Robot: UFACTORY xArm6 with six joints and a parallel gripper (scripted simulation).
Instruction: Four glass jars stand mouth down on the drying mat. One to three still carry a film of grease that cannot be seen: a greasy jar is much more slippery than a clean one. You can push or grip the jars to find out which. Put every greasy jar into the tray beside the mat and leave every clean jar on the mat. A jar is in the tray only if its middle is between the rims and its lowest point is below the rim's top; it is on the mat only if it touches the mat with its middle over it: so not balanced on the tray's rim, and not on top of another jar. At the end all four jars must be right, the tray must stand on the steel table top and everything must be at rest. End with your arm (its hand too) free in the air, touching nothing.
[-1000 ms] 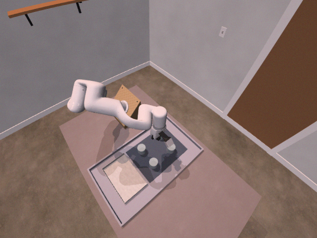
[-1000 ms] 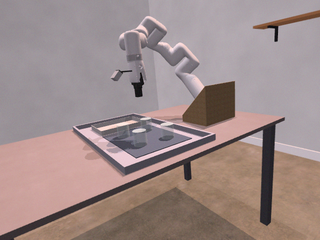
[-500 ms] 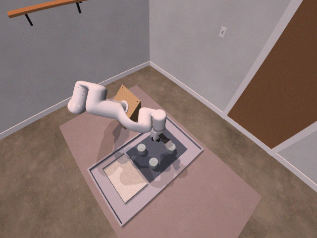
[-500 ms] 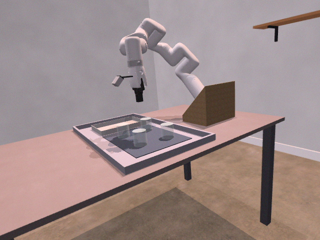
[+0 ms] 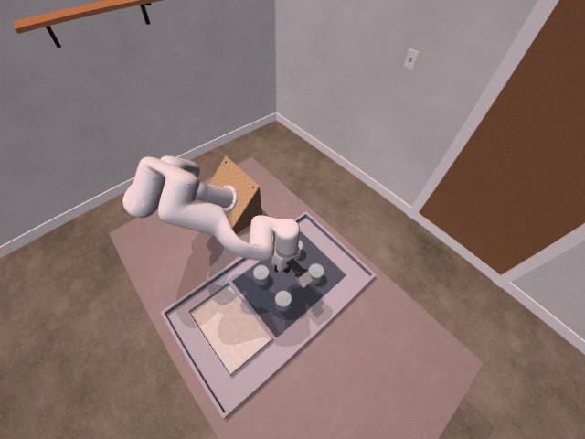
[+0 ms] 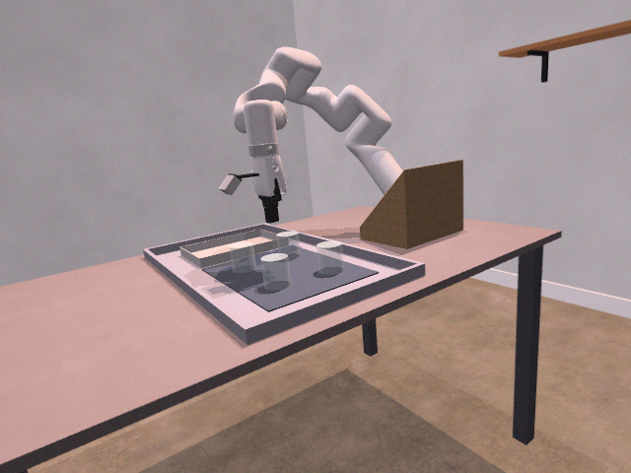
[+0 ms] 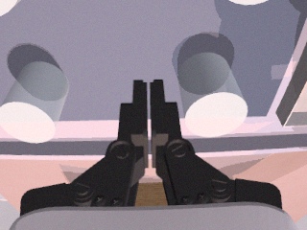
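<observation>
A long orange-brown wooden shelf [image 5: 90, 14] [image 6: 570, 37] sits high on a smooth grey wall [image 5: 142, 90] [image 6: 433, 111], with black metal brackets [image 5: 53, 37] [image 6: 544, 66] under it. A small white light switch [image 5: 410, 58] is on another grey wall, near a big brown door [image 5: 515, 175] with a pale frame [image 5: 486, 99].

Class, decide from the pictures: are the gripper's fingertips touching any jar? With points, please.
Apart. The exterior view shows the gripper [image 5: 281, 270] [image 6: 272, 221] [image 7: 148, 99] shut in the air, above the height of all four jar tops.
</observation>
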